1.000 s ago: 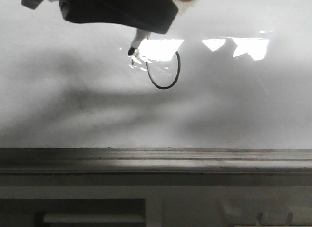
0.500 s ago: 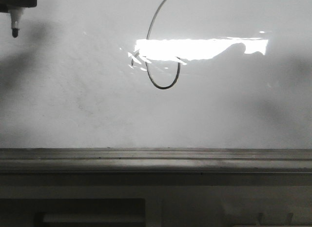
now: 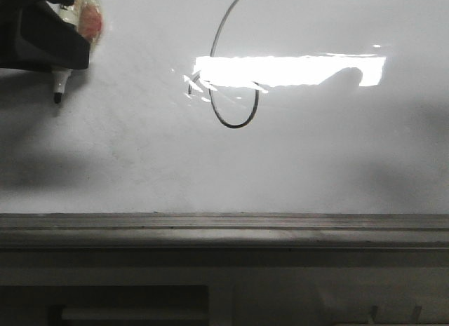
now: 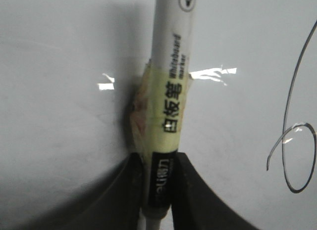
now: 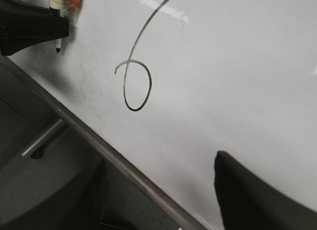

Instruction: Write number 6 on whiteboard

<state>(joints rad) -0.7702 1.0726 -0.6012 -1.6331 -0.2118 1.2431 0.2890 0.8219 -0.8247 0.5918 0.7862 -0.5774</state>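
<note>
Front view shows the whiteboard (image 3: 330,165) with the number 6 (image 3: 235,94) drawn near the centre, the oval loop low and the long stem curving up out of frame; a bright glare bar crosses the loop. The left claw (image 3: 49,45) sits at the upper left, well apart from the 6, closed around a marker (image 3: 62,84) whose dark tip points down near the board. A grey ledge (image 3: 224,231) runs along the board's lower edge. The right claw (image 5: 158,190) stands spread wide, holding nothing.
</note>
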